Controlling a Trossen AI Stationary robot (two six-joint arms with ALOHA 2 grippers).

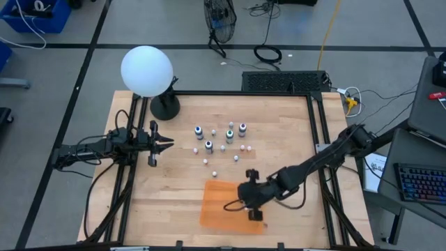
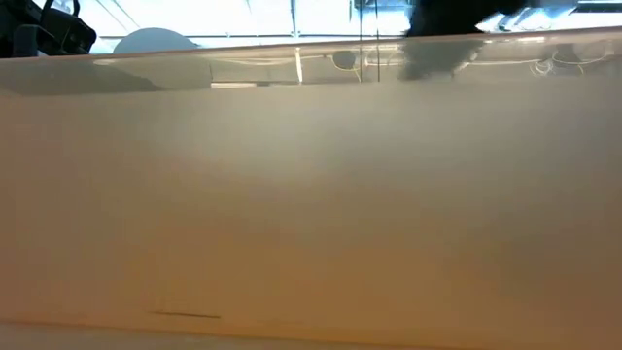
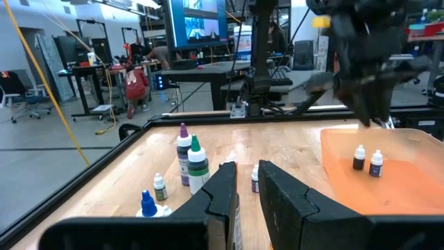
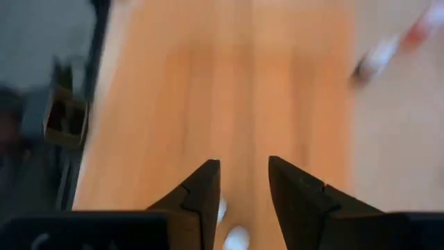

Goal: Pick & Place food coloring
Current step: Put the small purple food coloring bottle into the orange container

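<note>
A: How far along is it?

B: Two small white-capped dropper bottles (image 3: pixel 368 161) stand in the orange rectangular tray (image 1: pixel 221 207) at the table's six o'clock; the other food colouring bottles (image 1: pixel 221 141) are clustered mid-table, around twelve o'clock of the tray.

A: And the right gripper (image 4: pixel 243 198)?

B: Above the tray, fingers apart with nothing between them; something pale lies below, probably a bottle, though it's blurred.

A: The left gripper (image 3: pixel 248 191)?

B: Waiting at nine o'clock, nearly closed, empty.
</note>
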